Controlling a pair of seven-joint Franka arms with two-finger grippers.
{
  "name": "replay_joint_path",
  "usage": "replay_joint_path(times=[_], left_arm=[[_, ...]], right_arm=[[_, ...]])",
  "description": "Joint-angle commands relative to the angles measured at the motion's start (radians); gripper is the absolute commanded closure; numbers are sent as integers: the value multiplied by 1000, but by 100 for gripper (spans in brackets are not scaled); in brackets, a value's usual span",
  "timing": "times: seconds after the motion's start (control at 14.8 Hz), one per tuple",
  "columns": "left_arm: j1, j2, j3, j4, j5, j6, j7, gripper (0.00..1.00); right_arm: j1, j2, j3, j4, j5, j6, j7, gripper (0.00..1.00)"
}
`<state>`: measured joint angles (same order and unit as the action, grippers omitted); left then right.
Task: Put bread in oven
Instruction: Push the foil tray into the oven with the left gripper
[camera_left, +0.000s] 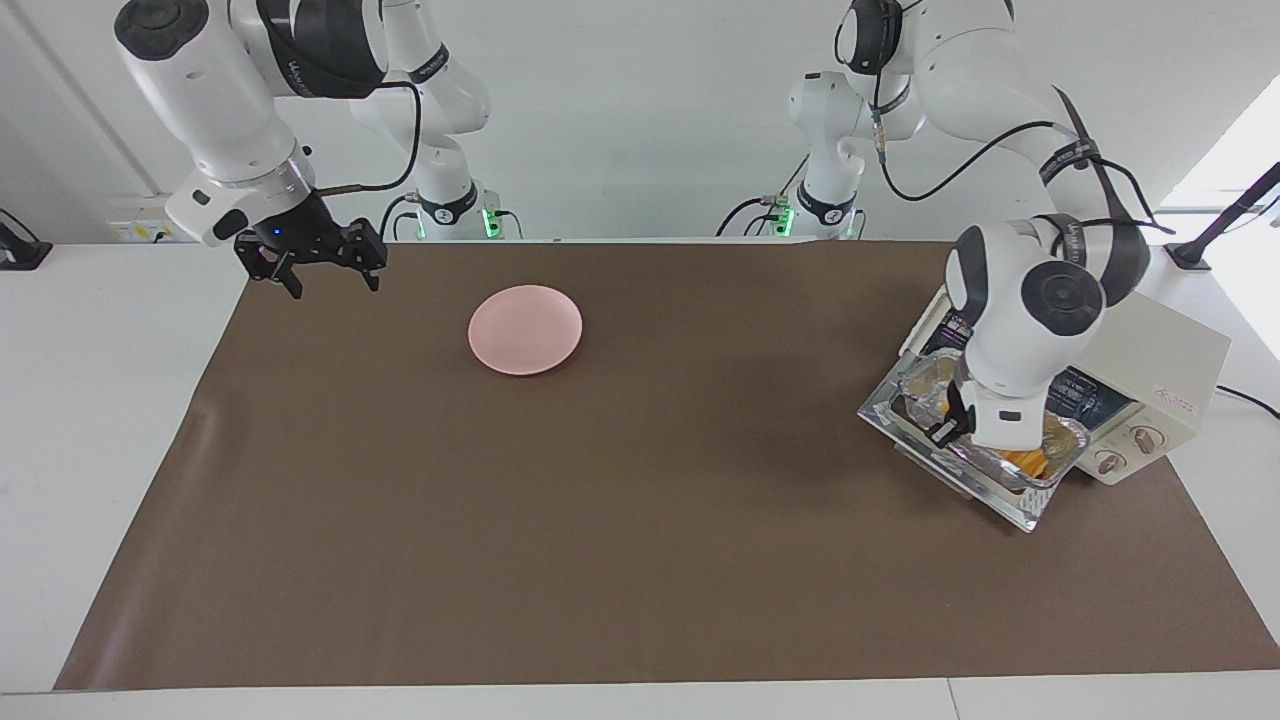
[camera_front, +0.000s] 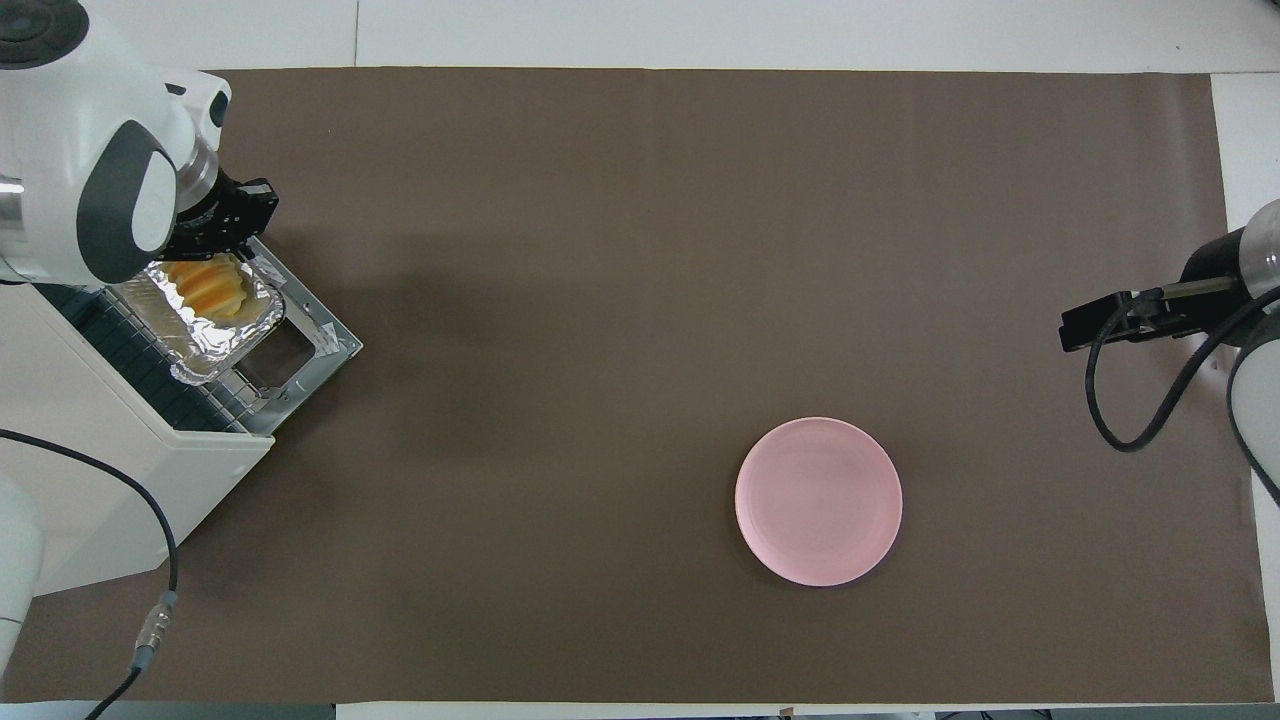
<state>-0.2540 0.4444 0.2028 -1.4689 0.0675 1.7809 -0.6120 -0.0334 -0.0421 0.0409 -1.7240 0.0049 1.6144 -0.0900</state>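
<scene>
The cream-white oven (camera_left: 1170, 365) stands at the left arm's end of the table with its glass door (camera_left: 1010, 505) dropped open; it also shows in the overhead view (camera_front: 110, 450). A crinkled foil tray (camera_front: 215, 345) lies on the wire rack at the oven's mouth, partly over the door. The yellow-orange bread (camera_front: 205, 285) lies in the tray, and a bit of it shows in the facing view (camera_left: 1030, 460). My left gripper (camera_left: 945, 428) is down at the tray's end by the bread, and its wrist hides part of the tray. My right gripper (camera_left: 322, 275) is open and empty above the table's edge at the right arm's end, waiting.
A round pink plate (camera_left: 525, 329) lies empty on the brown mat (camera_left: 600, 520), toward the right arm's end; it also shows in the overhead view (camera_front: 818, 500). The oven's two knobs (camera_left: 1125, 450) face away from the robots. A cable (camera_front: 150, 560) runs beside the oven.
</scene>
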Motion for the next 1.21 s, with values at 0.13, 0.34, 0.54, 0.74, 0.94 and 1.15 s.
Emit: replay_joint_path(times=[0.13,0.34,0.54,0.74,0.94,1.15], left_arm=[[82,11,-10,24,-11,-98,60,100],[84,-1,-8,-1,-3,-147,58,100],[75,-38,-8,-89,0,-106,57,100],[68,-49,-10,-110,0,-123,49,100],[78,-59,-8,-137,0,-113,18,100],[81,-58,-5,-137,0,-71,-73,100]], right_arm=[[-20,-13,16,-8,-11,-8,-17,0],[-20,-13,16,-8,-11,-8,-17,0],[-20,-13,16,-8,-11,-8,-17,0],[-20,-13,16,-8,-11,-8,-17,0],[-20,-13,16,-8,-11,-8,-17,0],[-20,-13,16,-8,-11,-8,-17,0]])
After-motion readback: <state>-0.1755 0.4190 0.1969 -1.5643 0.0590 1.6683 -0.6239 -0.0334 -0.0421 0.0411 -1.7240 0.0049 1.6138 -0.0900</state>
